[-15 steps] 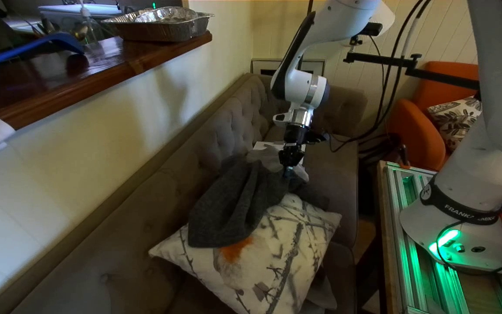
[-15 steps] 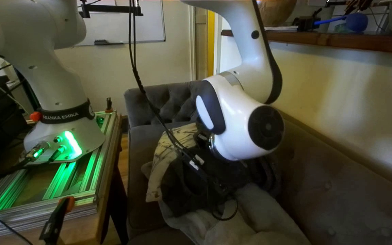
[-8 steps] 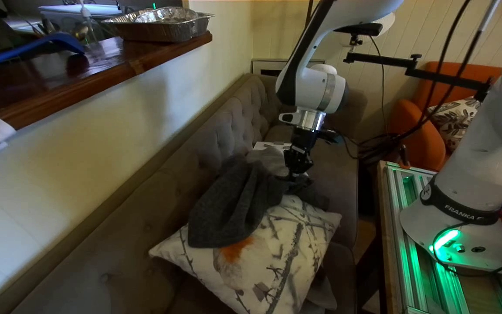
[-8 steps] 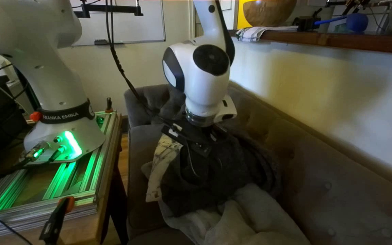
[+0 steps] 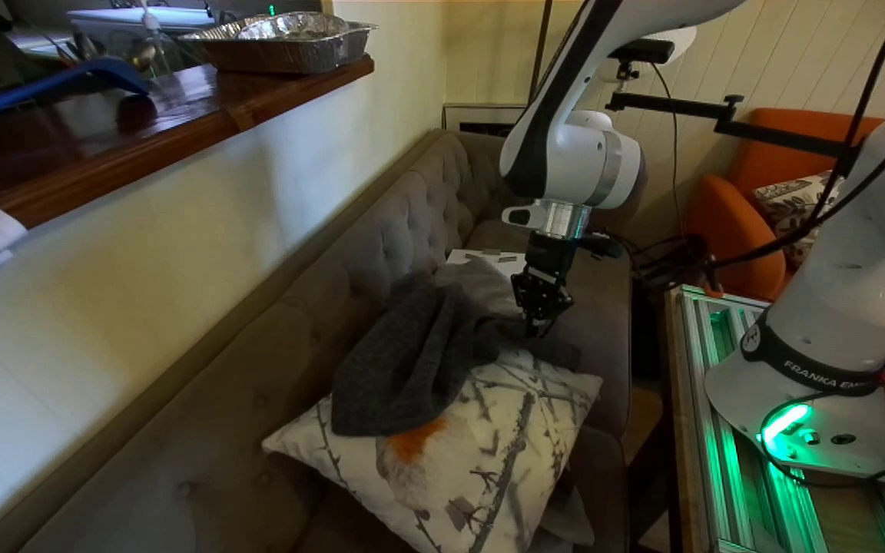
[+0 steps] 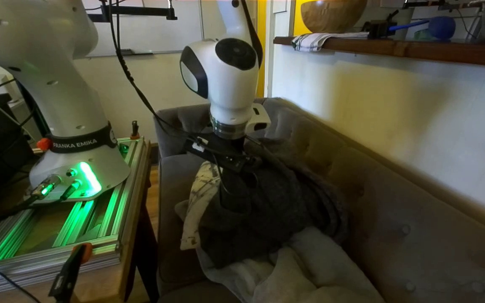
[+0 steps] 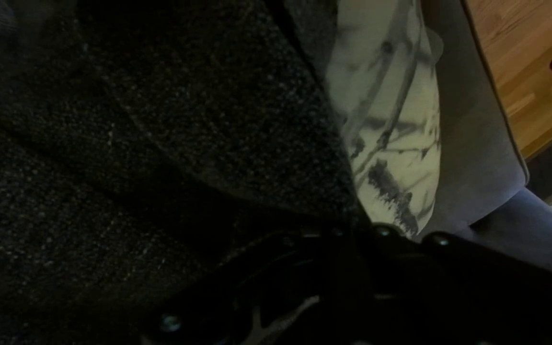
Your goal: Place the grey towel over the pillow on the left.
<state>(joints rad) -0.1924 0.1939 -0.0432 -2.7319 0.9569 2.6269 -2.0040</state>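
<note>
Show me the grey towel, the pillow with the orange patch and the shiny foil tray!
Grey towel (image 5: 421, 361): in an exterior view, on its middle folds.
Pillow with the orange patch (image 5: 482, 455): in an exterior view, on its uncovered front.
Foil tray (image 5: 293, 57): in an exterior view, on its side wall.

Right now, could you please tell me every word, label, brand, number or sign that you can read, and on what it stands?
"FRANKA EMIKA": on the dark band around the robot's base.
Emblem on that band: too small to make out.
Markings on the clamp: too small to read.
Pale patch by the wrist: nothing legible.
</note>
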